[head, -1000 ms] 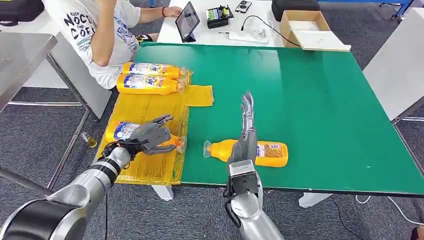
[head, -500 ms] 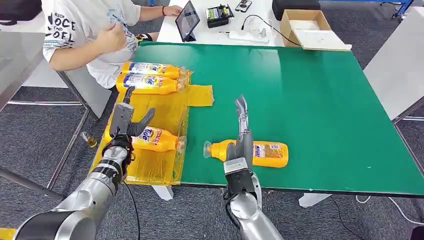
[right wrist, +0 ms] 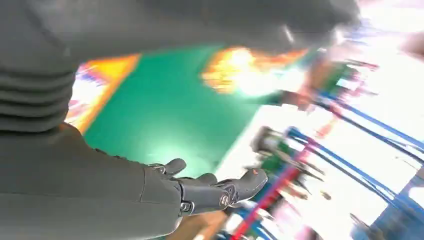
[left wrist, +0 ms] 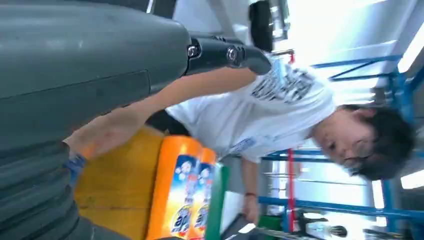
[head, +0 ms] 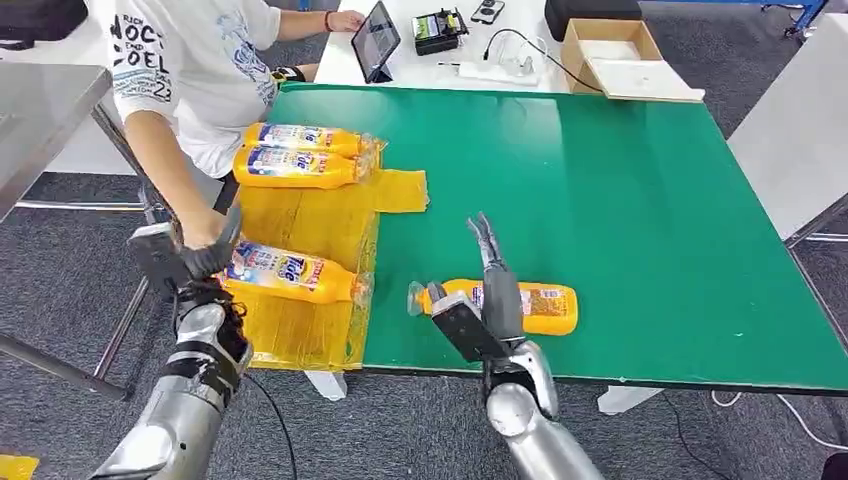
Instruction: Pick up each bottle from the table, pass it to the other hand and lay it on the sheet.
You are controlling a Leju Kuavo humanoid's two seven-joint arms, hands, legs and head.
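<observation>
An orange bottle (head: 535,307) lies on its side on the green table (head: 620,200) near the front edge, cap pointing left. My right hand (head: 482,300) hovers over its neck end with straight, spread fingers (right wrist: 220,192) and holds nothing. Another orange bottle (head: 285,272) lies on the yellow sheet (head: 300,215). My left hand (head: 178,258) is raised just off the sheet's left edge, beside that bottle's base, fingers apart and empty. Two more bottles (head: 298,152) lie side by side at the sheet's far end, also seen as bottles (left wrist: 185,192) in the left wrist view.
A person (head: 190,70) in a white shirt stands at the table's left corner, their hand (head: 205,232) down by the near bottle's base, close to my left hand. A tablet (head: 375,42), small devices and a cardboard box (head: 610,55) sit beyond the table's far edge.
My left hand rose away from the bottle on the sheet and pulled back to the left. The person's arm came down beside it. My right hand turned and dropped lower over the table bottle.
</observation>
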